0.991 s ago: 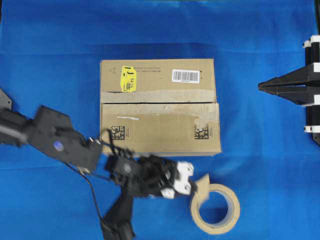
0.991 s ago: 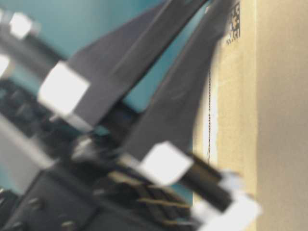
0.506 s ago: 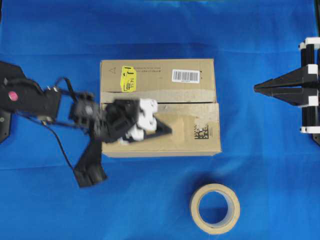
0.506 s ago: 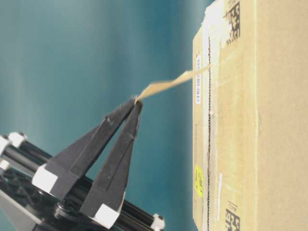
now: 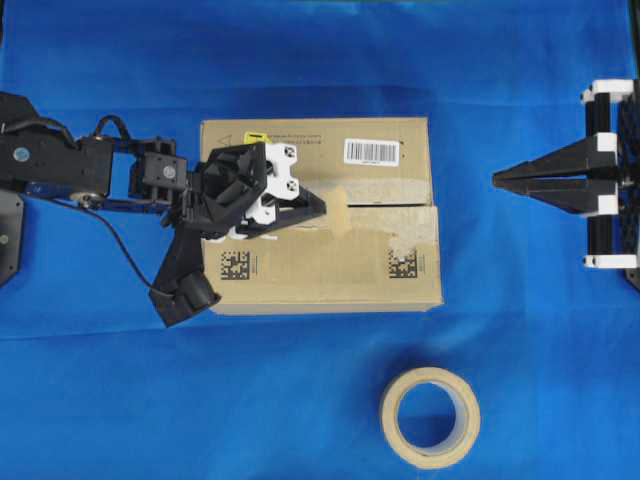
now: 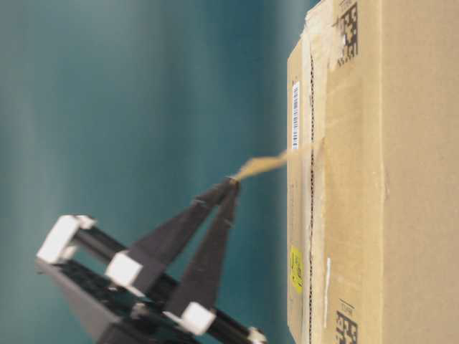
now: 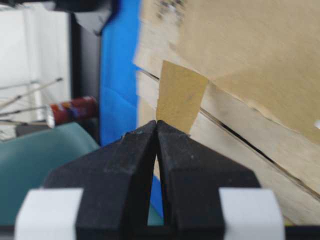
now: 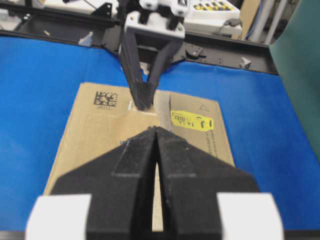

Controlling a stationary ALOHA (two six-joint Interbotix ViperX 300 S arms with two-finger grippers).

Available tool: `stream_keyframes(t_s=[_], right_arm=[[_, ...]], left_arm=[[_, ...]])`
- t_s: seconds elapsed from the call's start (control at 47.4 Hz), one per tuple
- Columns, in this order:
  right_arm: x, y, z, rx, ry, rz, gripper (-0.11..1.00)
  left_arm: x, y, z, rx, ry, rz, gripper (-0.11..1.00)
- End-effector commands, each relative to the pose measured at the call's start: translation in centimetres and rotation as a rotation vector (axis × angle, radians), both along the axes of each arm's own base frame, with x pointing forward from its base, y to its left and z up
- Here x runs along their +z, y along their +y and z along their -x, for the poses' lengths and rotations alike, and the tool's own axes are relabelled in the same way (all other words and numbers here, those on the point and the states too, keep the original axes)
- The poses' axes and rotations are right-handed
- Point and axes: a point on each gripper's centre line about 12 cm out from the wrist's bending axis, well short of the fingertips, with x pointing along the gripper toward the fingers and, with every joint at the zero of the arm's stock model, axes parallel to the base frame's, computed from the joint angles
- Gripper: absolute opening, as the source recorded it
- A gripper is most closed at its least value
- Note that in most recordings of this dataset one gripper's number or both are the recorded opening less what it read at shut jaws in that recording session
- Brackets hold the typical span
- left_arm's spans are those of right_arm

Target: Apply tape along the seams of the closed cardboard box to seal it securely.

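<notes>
The brown cardboard box [image 5: 330, 270] lies mid-table, with its yellow sticker [image 8: 191, 120] and barcode label on the far flap. The seam [image 5: 390, 206] is a dark slit between the two flaps, edged with pale residue. My left gripper [image 5: 322, 208] is over the box, shut on a small tan piece of tape [image 5: 338, 208]. In the table-level view the tape [image 6: 265, 165] slants from the fingertips to the box top beside the seam [image 6: 312, 236]. The left wrist view shows the tape [image 7: 180, 97] standing out past the closed tips, over the seam [image 7: 240, 140]. My right gripper [image 5: 495, 178] is shut and empty, off to the right of the box.
A round tan tape roll [image 5: 430, 417] lies on the blue cloth in front of the box, toward the right. The left arm's black body [image 5: 185, 290] hangs over the box's left front corner. Beyond the table's far edge runs a black frame [image 8: 210, 52].
The left gripper lifted from the tape roll with the tape piece, crossed the near flap, and now sits at the seam. The right gripper edged a little left.
</notes>
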Motion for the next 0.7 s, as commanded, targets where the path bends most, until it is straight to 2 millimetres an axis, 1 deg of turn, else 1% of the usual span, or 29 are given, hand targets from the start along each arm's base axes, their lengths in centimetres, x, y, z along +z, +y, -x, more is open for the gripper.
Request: stream_keyframes(t_s=[0.0,0.127,0.295,0.548,0.675], right_arm=[[0.3,0.0,-0.3,-0.002,-0.017,-0.003,0.0],[0.1,0.0,-0.5,-0.002,-0.012,-0.003,0.0],[-0.2,-0.1,-1.0,-0.002,-0.012,-0.001,0.0],[-1.3,-0.1,-1.9,-0.002,0.018,-0.002,0.0],[-1.3,-0.1,-2.2,-0.002,0.02,-0.003,0.0]], left_arm=[[-0.4,0.8,0.2,0.021,0.008,-0.001,0.01],[-1.2,1.1,0.4,0.028,0.031,-0.002,0.01],[-1.8,1.8,0.8,0.048,0.048,-0.001,0.01],[-2.1,2.2,0.9,0.037,0.061,-0.036,0.01],[-2.4,2.2,0.9,0.032,0.082,-0.041,0.01]])
